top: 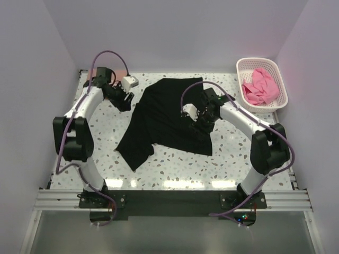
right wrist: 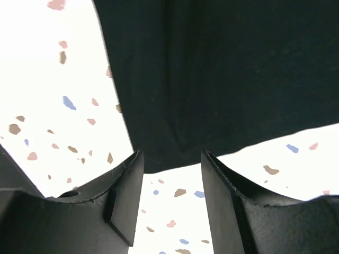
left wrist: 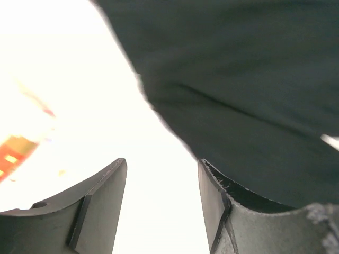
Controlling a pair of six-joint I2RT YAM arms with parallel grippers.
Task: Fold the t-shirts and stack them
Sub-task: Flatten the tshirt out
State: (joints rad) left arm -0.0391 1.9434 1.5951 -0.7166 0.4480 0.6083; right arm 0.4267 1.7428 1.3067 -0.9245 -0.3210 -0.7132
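Observation:
The black t-shirt point(top: 164, 116) lies spread and rumpled in the middle of the table. My left gripper point(top: 125, 100) is open and empty, raised at the shirt's upper left edge. In the left wrist view point(left wrist: 161, 174) the black cloth point(left wrist: 238, 79) lies just beyond and beside the right finger. My right gripper point(top: 197, 119) is open and empty at the shirt's right side. In the right wrist view point(right wrist: 172, 159) a shirt edge point(right wrist: 212, 69) lies just ahead of the fingertips. A pink t-shirt point(top: 259, 87) is bunched in the basket. I cannot make out the printed salmon shirt.
The white lattice basket point(top: 280, 79) stands at the back right corner. A small white box point(top: 130, 82) at the back left is the camera on my left wrist. White walls close in the speckled table point(top: 175, 164) on three sides.

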